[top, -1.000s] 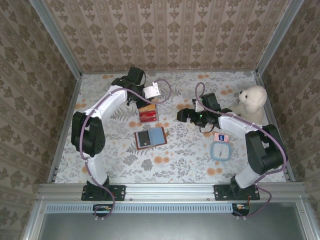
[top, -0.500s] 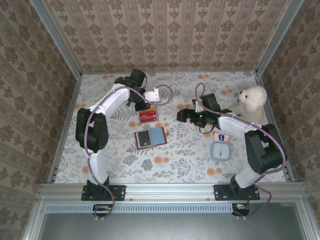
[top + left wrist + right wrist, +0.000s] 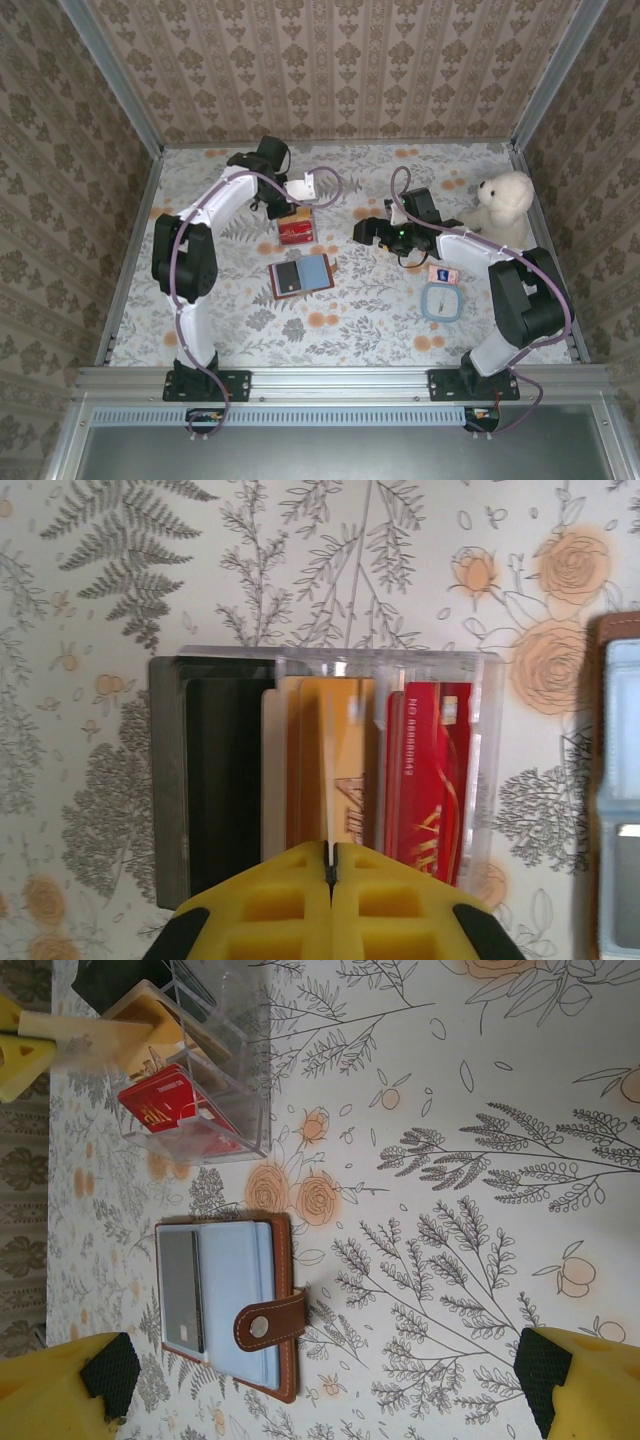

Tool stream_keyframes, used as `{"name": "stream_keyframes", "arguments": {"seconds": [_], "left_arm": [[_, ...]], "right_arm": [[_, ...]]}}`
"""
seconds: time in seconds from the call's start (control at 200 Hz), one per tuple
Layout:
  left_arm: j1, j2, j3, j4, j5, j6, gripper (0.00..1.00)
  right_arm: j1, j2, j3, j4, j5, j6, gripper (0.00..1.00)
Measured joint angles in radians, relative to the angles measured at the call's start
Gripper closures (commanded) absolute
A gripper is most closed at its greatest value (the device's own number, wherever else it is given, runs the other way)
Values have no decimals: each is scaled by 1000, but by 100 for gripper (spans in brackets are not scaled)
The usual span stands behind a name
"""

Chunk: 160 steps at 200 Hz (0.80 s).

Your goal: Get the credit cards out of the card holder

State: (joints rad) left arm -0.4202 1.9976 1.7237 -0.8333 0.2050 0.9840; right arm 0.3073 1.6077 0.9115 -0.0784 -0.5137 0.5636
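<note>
The card holder [image 3: 300, 275] lies open on the flowered table, bluish-grey inner face up, and a grey credit card [image 3: 180, 1290] sits in one of its pockets [image 3: 230, 1305]. Its brown snap strap [image 3: 268, 1326] lies across the right edge. My left gripper [image 3: 331, 846] is shut on the edge of a pale yellow credit card [image 3: 327, 770], holding it upright in a clear slotted box [image 3: 295, 231]. That box also holds a red card [image 3: 430, 770] and a black one. My right gripper [image 3: 360, 232] hovers open to the right of the holder, with nothing between its fingers.
A white teddy bear [image 3: 505, 205] sits at the right edge of the table. A round pale-blue clock [image 3: 441, 301] and a small pink item [image 3: 441, 273] lie near the right arm. Patterned walls and metal rails close in the table.
The left arm's elbow has shifted slightly toward the back. Its gripper stays over the clear box with the card in it. The right arm has not moved.
</note>
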Motion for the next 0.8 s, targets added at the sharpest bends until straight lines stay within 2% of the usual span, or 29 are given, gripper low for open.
{"name": "stream_keyframes", "arguments": {"seconds": [0.44,0.73,0.8], "left_arm": [[-24,35,64,-49,-16,43,100],[-31,69,60,-53,-84,77,100],[-31,70,58,-49,-98,80,87]], "right_arm": [[0,45,0,20,-22,16,0],[0,50,0,23,-26,19,0],[0,51,0,23,-26,19,0]]}}
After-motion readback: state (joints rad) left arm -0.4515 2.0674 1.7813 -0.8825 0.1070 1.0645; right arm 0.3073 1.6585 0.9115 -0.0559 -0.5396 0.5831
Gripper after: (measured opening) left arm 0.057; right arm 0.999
